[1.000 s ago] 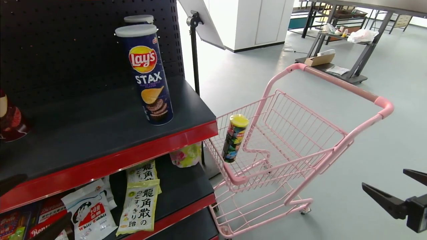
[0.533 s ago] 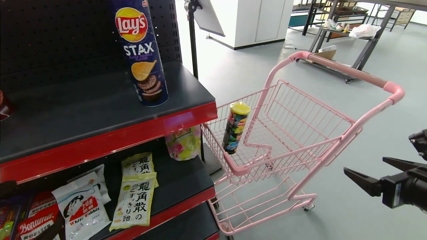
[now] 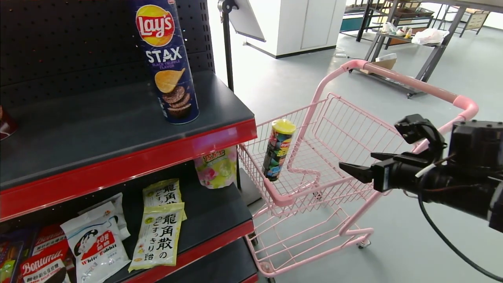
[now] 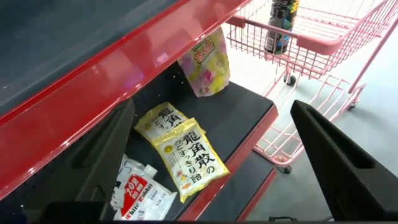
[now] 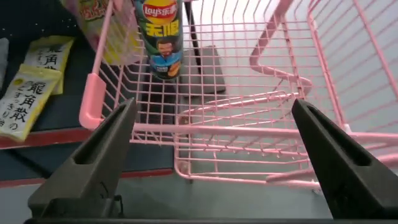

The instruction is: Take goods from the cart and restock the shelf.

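Observation:
A pink cart [image 3: 408, 83] stands right of the shelf [image 3: 129, 157]. One yellow-lidded chip can [image 3: 277, 149] leans upright in the basket corner nearest the shelf. My right gripper [image 3: 355, 160] hangs open at the basket's near rim, right of the can and apart from it. In the right wrist view the can [image 5: 160, 37] lies beyond the open, empty gripper [image 5: 211, 143], with the cart's wire rim [image 5: 249, 130] between them. My left gripper [image 4: 211, 149] is open and empty beside the lower shelf [image 4: 249, 112]. A tall blue chip can [image 3: 167, 59] stands on the upper shelf.
Snack bags [image 3: 161, 236] lie on the lower shelf, and a floral bag [image 3: 216, 167] stands at its right end. A black pole [image 3: 228, 43] stands between shelf and cart. Open grey floor [image 3: 412, 251] lies right of the cart; tables [image 3: 408, 35] stand far behind.
My right arm has moved left, from low at the picture's right edge to the cart's near rim. The head camera shifted at first, then held.

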Robot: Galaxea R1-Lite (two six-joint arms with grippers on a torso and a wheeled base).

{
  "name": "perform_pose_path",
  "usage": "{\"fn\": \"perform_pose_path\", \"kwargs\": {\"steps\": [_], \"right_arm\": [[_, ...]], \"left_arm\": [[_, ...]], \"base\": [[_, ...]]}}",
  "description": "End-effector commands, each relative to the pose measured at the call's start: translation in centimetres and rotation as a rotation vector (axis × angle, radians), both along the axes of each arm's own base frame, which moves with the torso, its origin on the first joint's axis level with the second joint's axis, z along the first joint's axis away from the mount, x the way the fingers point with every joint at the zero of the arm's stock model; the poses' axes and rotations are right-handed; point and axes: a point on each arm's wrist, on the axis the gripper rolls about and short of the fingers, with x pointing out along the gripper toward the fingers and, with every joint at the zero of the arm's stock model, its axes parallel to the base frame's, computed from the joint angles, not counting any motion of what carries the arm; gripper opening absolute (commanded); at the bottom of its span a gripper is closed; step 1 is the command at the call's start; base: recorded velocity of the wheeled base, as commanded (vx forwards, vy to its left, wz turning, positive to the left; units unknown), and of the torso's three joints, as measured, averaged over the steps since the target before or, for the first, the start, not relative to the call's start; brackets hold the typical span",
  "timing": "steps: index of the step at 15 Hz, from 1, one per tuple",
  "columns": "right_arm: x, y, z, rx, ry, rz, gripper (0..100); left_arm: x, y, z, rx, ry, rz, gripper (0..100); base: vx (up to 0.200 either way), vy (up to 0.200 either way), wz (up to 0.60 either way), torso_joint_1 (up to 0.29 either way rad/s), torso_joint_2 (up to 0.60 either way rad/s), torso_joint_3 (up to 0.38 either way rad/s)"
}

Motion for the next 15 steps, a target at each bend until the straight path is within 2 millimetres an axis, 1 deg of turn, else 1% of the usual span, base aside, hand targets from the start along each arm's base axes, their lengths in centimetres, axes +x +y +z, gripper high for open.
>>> {"fn": "perform_pose_path", "kwargs": {"steps": [1,2,5,6,8,10,12,15], "right_arm": [[3.4,2.0,-2.2,0.014,0.075,0.103,100],[5.1,2.1,-3.0,0.046,0.072,0.185,100],[9.1,3.2,-5.0,0.063,0.012,0.2,100],[9.9,3.4,-5.3,0.075,-0.007,0.222,100],[10.7,4.2,-5.7,0.086,-0.008,0.27,100],[12.0,4.5,-5.9,0.089,-0.027,0.272,100],[13.9,5.2,-5.7,0.098,-0.066,0.281,100],[15.3,6.1,-6.0,0.101,-0.087,0.291,100]], "left_arm": [[0.1,0.0,-0.1,0.002,0.006,0.0,100],[0.0,0.0,-0.2,0.006,0.019,0.001,100],[0.1,0.0,-0.3,0.011,0.033,0.007,100],[0.2,0.0,-0.3,0.012,0.036,0.007,100],[0.4,-0.1,-0.2,0.015,0.043,0.007,100],[0.5,-0.1,-0.2,0.016,0.048,0.007,100],[0.5,-0.1,-0.3,0.018,0.054,0.009,100],[0.6,-0.2,-0.2,0.02,0.056,0.015,100]], "base": [[0.0,0.0,0.0,0.0,0.0,0.0],[0.0,0.0,0.0,0.0,0.0,0.0],[0.0,0.0,0.0,0.0,0.0,0.0],[0.0,0.0,0.0,0.0,0.0,0.0],[0.0,0.0,0.0,0.0,0.0,0.0],[0.0,0.0,0.0,0.0,0.0,0.0],[0.0,0.0,0.0,0.0,0.0,0.0],[0.0,0.0,0.0,0.0,0.0,0.0]]}}
